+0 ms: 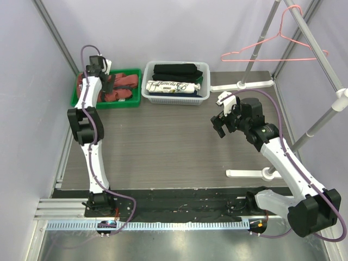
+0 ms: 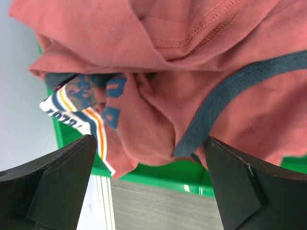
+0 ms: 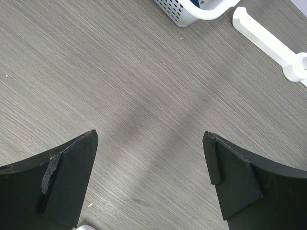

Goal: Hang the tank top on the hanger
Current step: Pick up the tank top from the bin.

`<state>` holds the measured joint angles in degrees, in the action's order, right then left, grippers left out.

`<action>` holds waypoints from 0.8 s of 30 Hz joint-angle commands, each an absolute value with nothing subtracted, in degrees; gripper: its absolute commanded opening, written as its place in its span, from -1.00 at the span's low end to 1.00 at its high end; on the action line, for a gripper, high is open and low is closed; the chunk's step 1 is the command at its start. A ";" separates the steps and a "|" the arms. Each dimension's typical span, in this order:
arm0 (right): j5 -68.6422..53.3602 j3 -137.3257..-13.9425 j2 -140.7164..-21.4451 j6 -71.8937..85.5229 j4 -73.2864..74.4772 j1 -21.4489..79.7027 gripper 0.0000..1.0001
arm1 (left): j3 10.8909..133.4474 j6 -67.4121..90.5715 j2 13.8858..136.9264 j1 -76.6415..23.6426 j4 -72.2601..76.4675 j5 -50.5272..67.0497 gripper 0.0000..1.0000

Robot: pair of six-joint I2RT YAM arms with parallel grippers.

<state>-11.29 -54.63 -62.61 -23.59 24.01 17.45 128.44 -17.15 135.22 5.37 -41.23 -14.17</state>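
The rust-red tank top lies crumpled in a green bin at the back left. In the left wrist view its navy trim and chest graphic fill the frame, tank top bulging over the green bin rim. My left gripper hovers just over it, open, its fingers either side of a fold without closing on it. The pink wire hanger hangs from the rail at the back right. My right gripper is open above bare table, holding nothing.
A white basket holding folded black clothes and a white printed cloth stands beside the green bin. The clothes rack's white feet and grey poles occupy the right side; one foot shows in the right wrist view.
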 commanded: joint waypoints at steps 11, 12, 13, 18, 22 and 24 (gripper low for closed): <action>-11.78 -54.58 -63.37 -23.64 21.71 17.23 0.99 | 131.66 -19.07 139.57 5.62 -35.68 -16.26 -0.22; -11.78 -54.67 -63.54 -23.64 21.62 17.23 1.00 | 131.23 -18.90 139.40 5.63 -35.60 -16.09 -0.37; -11.86 -54.58 -63.46 -23.64 21.53 17.23 0.99 | 131.05 -18.81 139.05 5.63 -35.33 -16.08 -0.53; -11.95 -54.75 -63.63 -23.64 21.62 17.23 0.99 | 130.43 -18.20 136.85 5.63 -34.98 -15.82 -1.00; -11.95 -54.67 -63.46 -23.64 21.53 17.23 1.00 | 130.25 -17.14 134.13 5.63 -34.72 -15.12 -1.00; -12.04 -54.67 -63.37 -23.55 21.62 17.23 0.99 | 130.17 -16.61 132.03 5.63 -34.54 -14.68 -1.00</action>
<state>-11.31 -54.61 -63.79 -23.62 23.97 17.39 129.67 -18.17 139.41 5.34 -37.91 -15.27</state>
